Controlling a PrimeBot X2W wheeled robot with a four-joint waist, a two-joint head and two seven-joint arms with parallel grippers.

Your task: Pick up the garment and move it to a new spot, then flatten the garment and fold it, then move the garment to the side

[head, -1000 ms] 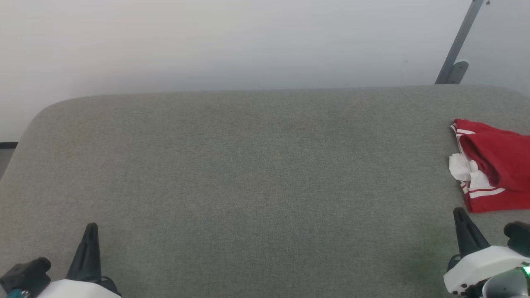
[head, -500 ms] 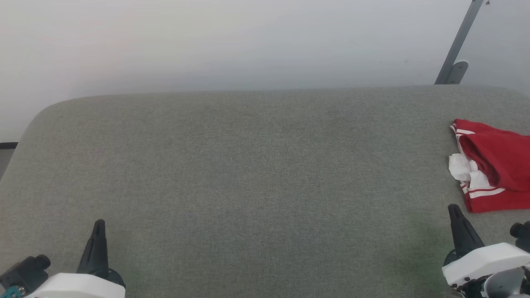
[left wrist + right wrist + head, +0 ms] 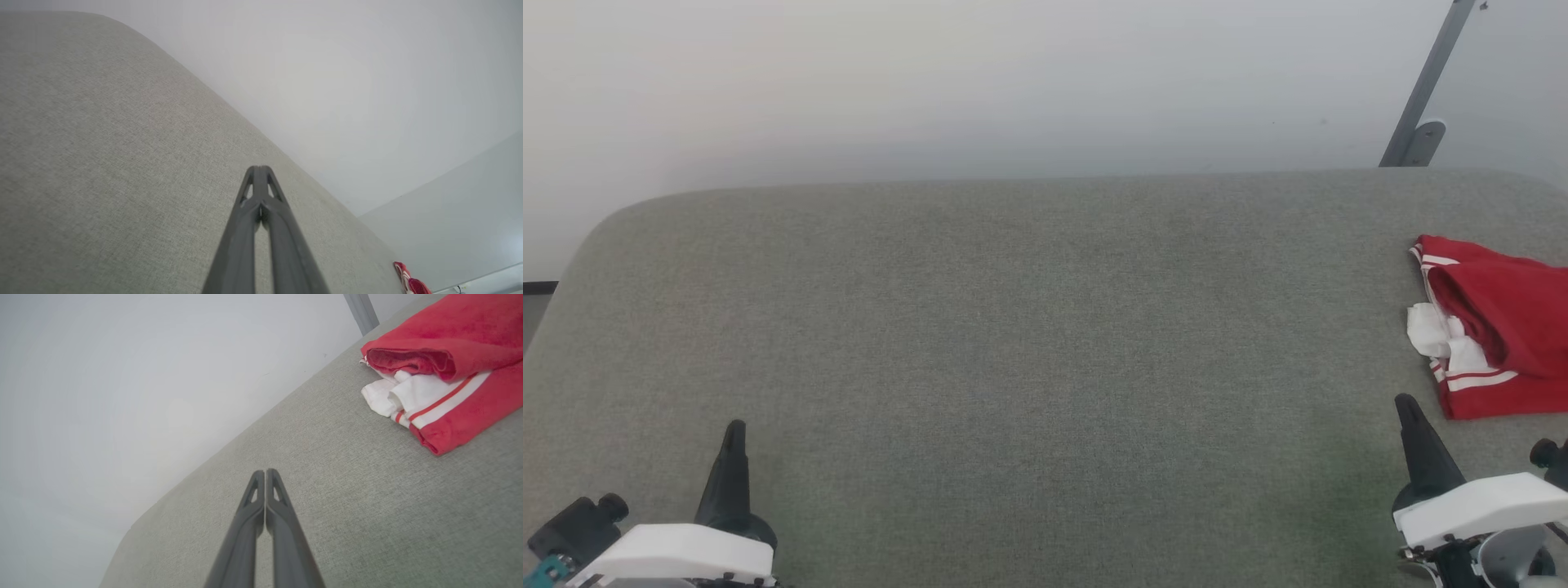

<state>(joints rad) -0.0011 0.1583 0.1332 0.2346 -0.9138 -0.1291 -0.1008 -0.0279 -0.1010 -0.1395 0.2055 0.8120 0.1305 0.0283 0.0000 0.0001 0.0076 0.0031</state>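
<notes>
- The two dark fingers (image 3: 241,245) of the left gripper (image 3: 258,169) are pressed together along their length, tips meeting, with nothing between them
- The right gripper (image 3: 265,472) is the same: its fingers (image 3: 241,547) lie tip to tip, closed on nothing
- In the head view the left gripper (image 3: 734,429) sits at the lower left and the right gripper (image 3: 1404,402) at the lower right, each a single dark point rising from a white housing over the grey fabric-covered surface (image 3: 1045,327)
- The garment (image 3: 1499,327), a red jersey with white sleeves and red-and-white striped trim, lies folded in a compact bundle at the right end of the surface, partly cut off by the edge of the head view
- Its nearest corner lies just beyond and to the right of the right gripper's tip, apart from it
- In the right wrist view the garment (image 3: 449,330) is at the upper right: a rolled red fold on top, bunched white sleeve cloth poking out beneath, and a red layer with a white band and thin red stripe at the bottom
- The left wrist view catches a small red scrap of the garment (image 3: 410,281) at the far end of the surface, well apart from the left gripper
- Behind the surface is a pale plain wall (image 3: 1013,82)
- A grey metal strut (image 3: 1425,90) leans up that wall behind the surface's far right
</notes>
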